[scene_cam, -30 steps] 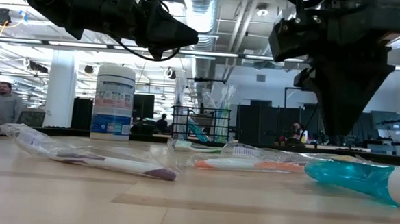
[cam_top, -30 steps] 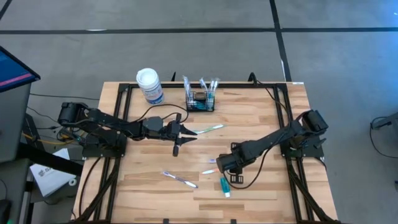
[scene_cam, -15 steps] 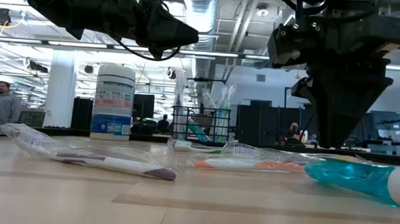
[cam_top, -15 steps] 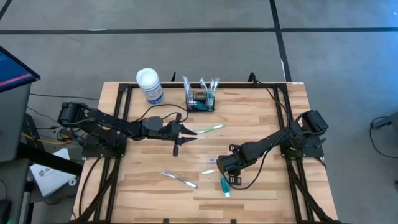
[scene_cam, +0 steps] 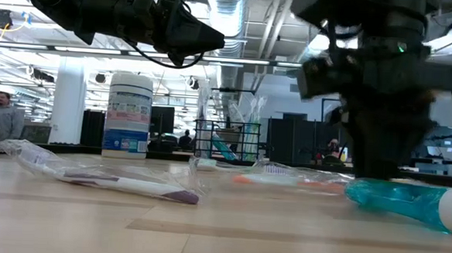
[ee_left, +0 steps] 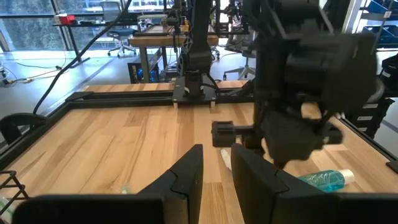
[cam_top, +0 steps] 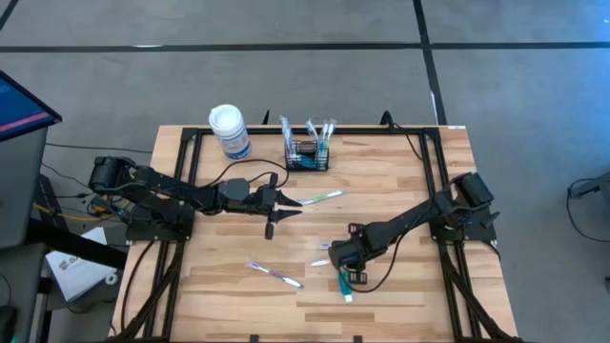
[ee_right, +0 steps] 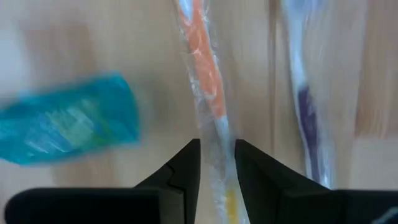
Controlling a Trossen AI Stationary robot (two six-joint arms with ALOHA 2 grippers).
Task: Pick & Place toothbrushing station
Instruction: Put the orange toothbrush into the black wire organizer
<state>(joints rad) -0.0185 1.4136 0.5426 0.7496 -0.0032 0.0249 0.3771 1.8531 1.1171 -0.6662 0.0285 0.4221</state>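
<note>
Nearest the table's front edge, a wrapped purple toothbrush (cam_top: 276, 274) and a teal toothpaste tube (cam_top: 343, 285) lie on the wooden table (cam_top: 400, 200). The right gripper (cam_top: 341, 263) hangs low beside the tube, directly over a wrapped orange toothbrush (ee_right: 208, 93); in the right wrist view its fingers straddle the wrapper with a narrow gap between them, and I cannot tell whether they are pinching it yet. Further back, around mid-table, the left gripper (cam_top: 282, 200) hovers above the boards with its fingers slightly apart and nothing between them, close to a wrapped green toothbrush (cam_top: 322, 196). Beyond that, at the far edge, the toothbrushing station (cam_top: 307, 153) sits upright with several wrapped brushes already standing in it, and a white-lidded canister (cam_top: 230, 131) stands near it on the left arm's side. The basket looks light and stiff, open mesh that should slide or tip easily if bumped. I would take it by a rim wire at a short end, clear of the brushes poking up.
</note>
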